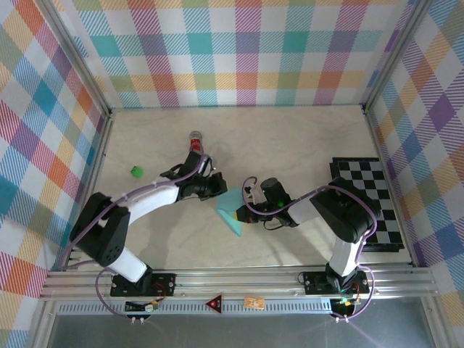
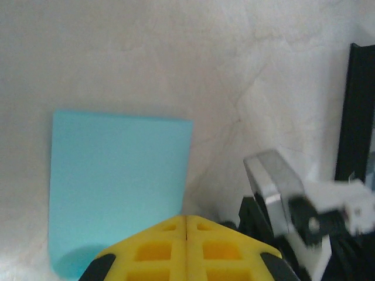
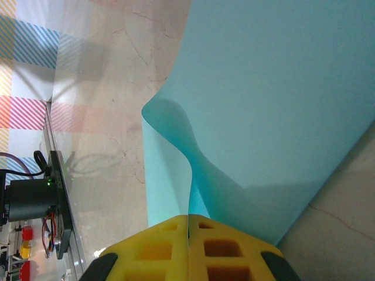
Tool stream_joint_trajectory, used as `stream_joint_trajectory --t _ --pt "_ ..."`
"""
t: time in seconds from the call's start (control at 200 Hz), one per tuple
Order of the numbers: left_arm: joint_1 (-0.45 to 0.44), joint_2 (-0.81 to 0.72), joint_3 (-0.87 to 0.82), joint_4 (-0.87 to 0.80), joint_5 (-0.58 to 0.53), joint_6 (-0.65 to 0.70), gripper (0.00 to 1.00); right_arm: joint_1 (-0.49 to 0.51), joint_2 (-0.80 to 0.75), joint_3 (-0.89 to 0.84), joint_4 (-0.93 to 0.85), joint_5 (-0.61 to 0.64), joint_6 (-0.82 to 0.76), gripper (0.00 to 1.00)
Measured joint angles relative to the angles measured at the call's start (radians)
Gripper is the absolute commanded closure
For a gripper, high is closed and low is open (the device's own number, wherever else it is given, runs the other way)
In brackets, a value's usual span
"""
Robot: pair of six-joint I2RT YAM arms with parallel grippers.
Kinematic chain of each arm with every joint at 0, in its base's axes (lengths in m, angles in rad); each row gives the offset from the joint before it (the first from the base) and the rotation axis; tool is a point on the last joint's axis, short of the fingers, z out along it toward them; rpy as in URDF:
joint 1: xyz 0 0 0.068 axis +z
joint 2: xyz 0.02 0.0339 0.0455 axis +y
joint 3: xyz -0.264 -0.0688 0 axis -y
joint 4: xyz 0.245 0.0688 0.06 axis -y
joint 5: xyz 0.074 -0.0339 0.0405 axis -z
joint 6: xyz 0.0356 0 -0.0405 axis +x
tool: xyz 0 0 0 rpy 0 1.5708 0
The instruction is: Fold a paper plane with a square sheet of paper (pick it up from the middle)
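Found the square sheet of paper central on the surface, toward the near edge, one flap raised in clenched right jaws. Logged left jaws closed beside it, holding nothing visible. Judged best to lower flap slowly, matching edges before creasing.

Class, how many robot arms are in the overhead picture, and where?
2. The left arm reaches in from the near left, the right arm from the near right; both meet at the cyan paper mid-table.

A robot lab's test booth; plaid walls (on three sides) enclose a pale tabletop; aluminium rails frame its near edge.
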Motion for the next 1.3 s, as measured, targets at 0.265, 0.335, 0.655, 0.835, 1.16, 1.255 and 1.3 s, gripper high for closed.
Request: stream_joint_trajectory --t 0.265,0.335,0.655,0.835,1.16,1.255,1.3 --pt "-0.001 -0.097 -0.321 0.296 0.085 -0.253 1.00 0.000 0.000 -0.008 0.016 0.002 0.000 1.00" --pt "-0.004 -0.101 -0.353 0.327 0.088 -0.286 1.00 0.000 0.000 -0.008 0.016 0.002 0.000 1.00" --pt "-0.042 -0.081 -0.381 0.445 0.111 -0.357 1.00 -0.005 0.000 -0.013 0.026 0.005 0.000 1.00" --pt "-0.052 -0.017 -0.391 0.478 0.113 -0.365 1.00 -0.005 0.000 -0.014 0.029 0.007 0.000 1.00" --pt "-0.054 0.015 -0.391 0.421 0.073 -0.326 1.00 -0.005 0.000 -0.016 0.034 0.008 0.000 1.00" --pt "-0.056 0.016 -0.374 0.385 0.061 -0.297 0.99 -0.005 0.000 -0.016 0.035 0.009 0.000 1.00" --pt "-0.058 0.016 -0.361 0.363 0.055 -0.283 0.97 -0.005 0.000 -0.016 0.035 0.009 0.000 1.00"
